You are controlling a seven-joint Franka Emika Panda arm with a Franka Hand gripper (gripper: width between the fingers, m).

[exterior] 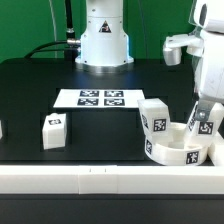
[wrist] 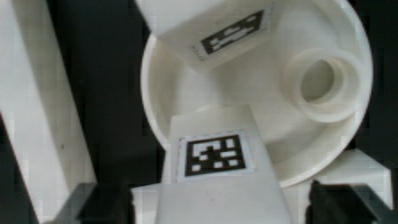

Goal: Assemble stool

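gripper [exterior: 203,122]: mine, lower right of exterior frame, jaws either side of held leg [wrist: 217,160]; can't tell if I'm clamping it
seat [exterior: 172,152]: lower right, flat on table [exterior: 110,135], held leg at its right side
second leg [exterior: 155,118]: standing in seat, at its left side
third leg [exterior: 54,131]: lower left, well apart
marker board [exterior: 100,98]: centre

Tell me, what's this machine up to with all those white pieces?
A robot arm is putting a white stool together. Its gripper is down at the round seat, jaws either side of one chunky leg; whether they pinch it is unclear. A second leg stands in the seat. The third leg sits alone on the black table, toward the exterior view's left.
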